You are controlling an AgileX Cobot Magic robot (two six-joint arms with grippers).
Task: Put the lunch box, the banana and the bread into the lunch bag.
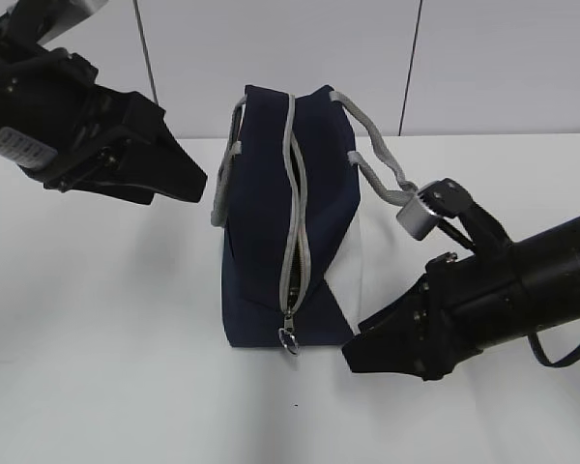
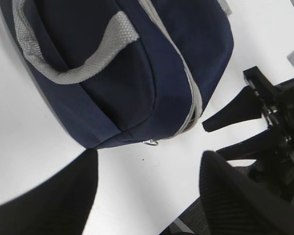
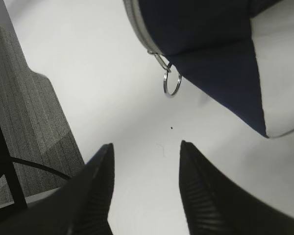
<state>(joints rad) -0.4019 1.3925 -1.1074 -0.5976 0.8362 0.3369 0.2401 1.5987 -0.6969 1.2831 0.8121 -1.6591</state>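
The navy lunch bag (image 1: 271, 222) stands in the middle of the white table, its grey zipper (image 1: 295, 251) open along the top and near end, with the ring pull (image 1: 289, 340) at the bottom front. It also shows in the left wrist view (image 2: 137, 63) and the right wrist view (image 3: 206, 44), where the ring pull (image 3: 172, 84) hangs free. My left gripper (image 1: 188, 182) is open and empty, hovering left of the bag. My right gripper (image 1: 362, 350) is open and empty, low at the bag's front right. The lunch box, banana and bread are out of view.
A grey strap handle (image 1: 377, 169) hangs off the bag's right side toward my right arm. A white side panel (image 1: 353, 261) shows on the bag's right. The white table (image 1: 106, 319) spreads in front; a wall stands behind.
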